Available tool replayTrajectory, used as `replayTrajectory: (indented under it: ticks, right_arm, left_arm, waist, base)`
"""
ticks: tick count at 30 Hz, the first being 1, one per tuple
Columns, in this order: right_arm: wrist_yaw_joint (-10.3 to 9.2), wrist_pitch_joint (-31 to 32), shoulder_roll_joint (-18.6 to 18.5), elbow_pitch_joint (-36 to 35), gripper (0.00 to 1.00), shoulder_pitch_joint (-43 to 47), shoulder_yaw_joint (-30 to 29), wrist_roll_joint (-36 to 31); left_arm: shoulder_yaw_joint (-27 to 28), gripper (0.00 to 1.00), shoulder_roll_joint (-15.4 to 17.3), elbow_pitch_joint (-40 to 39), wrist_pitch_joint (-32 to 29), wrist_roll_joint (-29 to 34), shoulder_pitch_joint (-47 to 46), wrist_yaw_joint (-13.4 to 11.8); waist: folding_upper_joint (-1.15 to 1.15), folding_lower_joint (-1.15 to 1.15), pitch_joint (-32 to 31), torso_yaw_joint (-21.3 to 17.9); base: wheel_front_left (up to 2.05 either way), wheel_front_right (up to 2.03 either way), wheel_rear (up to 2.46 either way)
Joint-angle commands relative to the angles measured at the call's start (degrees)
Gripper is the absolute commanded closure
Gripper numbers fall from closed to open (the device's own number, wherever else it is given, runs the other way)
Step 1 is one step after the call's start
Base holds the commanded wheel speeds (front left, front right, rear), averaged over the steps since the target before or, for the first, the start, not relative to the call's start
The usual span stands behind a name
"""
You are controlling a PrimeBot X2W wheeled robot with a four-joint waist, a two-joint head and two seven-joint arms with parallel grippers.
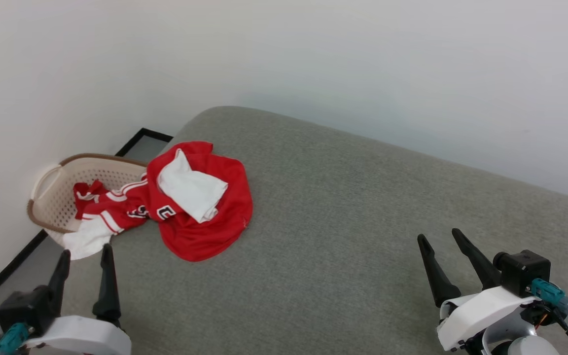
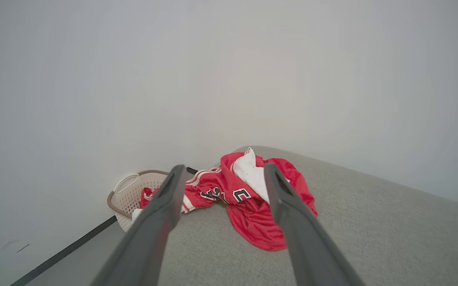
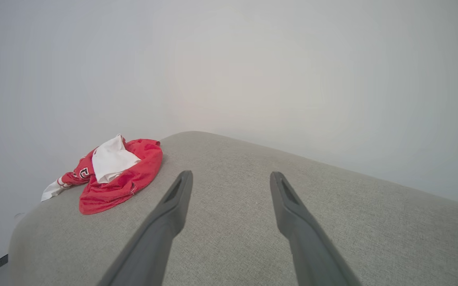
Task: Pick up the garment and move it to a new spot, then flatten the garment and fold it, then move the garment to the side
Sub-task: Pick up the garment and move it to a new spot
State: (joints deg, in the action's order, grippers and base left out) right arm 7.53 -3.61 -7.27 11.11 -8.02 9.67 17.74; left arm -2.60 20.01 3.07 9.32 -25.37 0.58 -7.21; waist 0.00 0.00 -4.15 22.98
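Observation:
The garment (image 1: 200, 222) is a red shirt with white sleeves and black white-edged lettering. It lies crumpled at the grey cushion's far left corner, one end trailing into a basket. The left wrist view has the garment (image 2: 253, 222) straight ahead, and the right wrist view has the garment (image 3: 121, 182) far off to the left. My left gripper (image 1: 86, 254) hovers open at the lower left, short of the garment, with nothing between its fingers. At the lower right my right gripper (image 1: 442, 235) is open over bare cushion, far from the garment.
A beige perforated laundry basket (image 1: 62, 180) stands on the floor against the wall, beside the grey cushion (image 1: 363, 222). White walls close in behind and to the left. The cushion's left edge drops to a floor with a dark skirting strip (image 1: 3, 276).

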Motion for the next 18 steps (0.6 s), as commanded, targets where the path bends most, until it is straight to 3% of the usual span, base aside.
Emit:
replayTrajectory:
  ticks: [1,9,18]
  right_arm:
    - [-0.08,-0.4,-0.16,0.02,0.0,-0.18,-0.11,0.36]
    - [-0.07,-0.02,-0.57,-0.6,0.0,-0.46,-0.08,0.54]
    - [-0.07,0.98,-1.03,-1.66,0.0,-1.28,-0.63,-0.26]
  left_arm:
    - [0.2,0.0,0.09,-0.32,-0.02,-0.38,0.43,-0.31]
    - [1.41,0.0,-0.4,-0.08,-0.95,-3.73,-1.12,0.8]
    - [2.78,0.0,3.31,4.37,-5.11,-9.54,-8.97,6.69]
  waist:
    - [0.0,0.0,-0.02,0.69]
    - [0.0,0.0,0.97,0.4]
    - [0.0,0.0,3.92,-2.99]
  base:
    - [0.0,0.0,0.0]
    - [0.0,0.0,0.0]
    - [0.0,0.0,0.0]
